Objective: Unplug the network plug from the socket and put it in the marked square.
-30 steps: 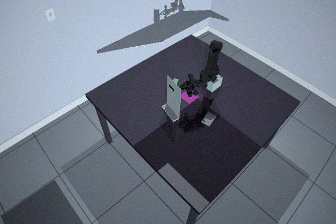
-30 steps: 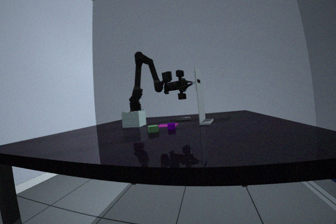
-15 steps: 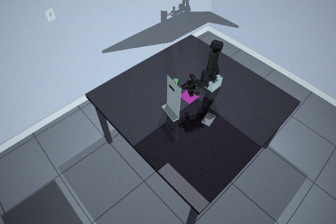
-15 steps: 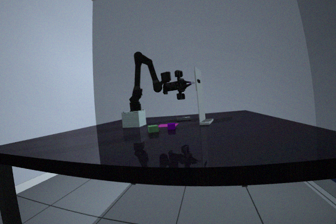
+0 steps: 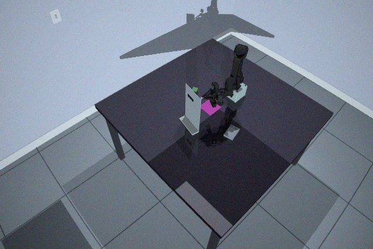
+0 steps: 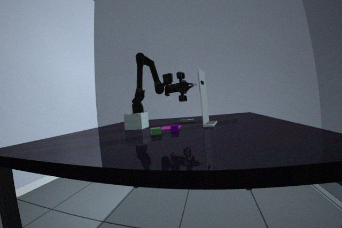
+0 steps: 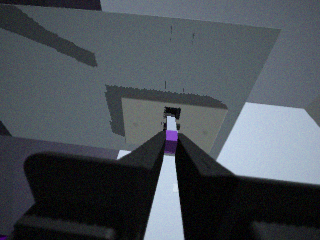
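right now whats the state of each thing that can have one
gripper: shut on the network plug
network plug: held at the fingertips, out of the socket
socket: dark opening, nothing in it
upright panel: standing
marked square: no plug on it yet

In the wrist view the end effector (image 7: 170,142) covers most of the plug (image 7: 171,134), so only its purple tip and a pale strip ahead of the fingers show, and whether the tab is pressed is too small to tell. Beyond the fingertips the socket (image 7: 172,111) is a small dark blur, and whether the plug's front is inside it or just clear cannot be told. From the top, the end effector (image 5: 203,97) and arm hide part of the square (image 5: 210,107) below them, and the plug there is too small to make out.
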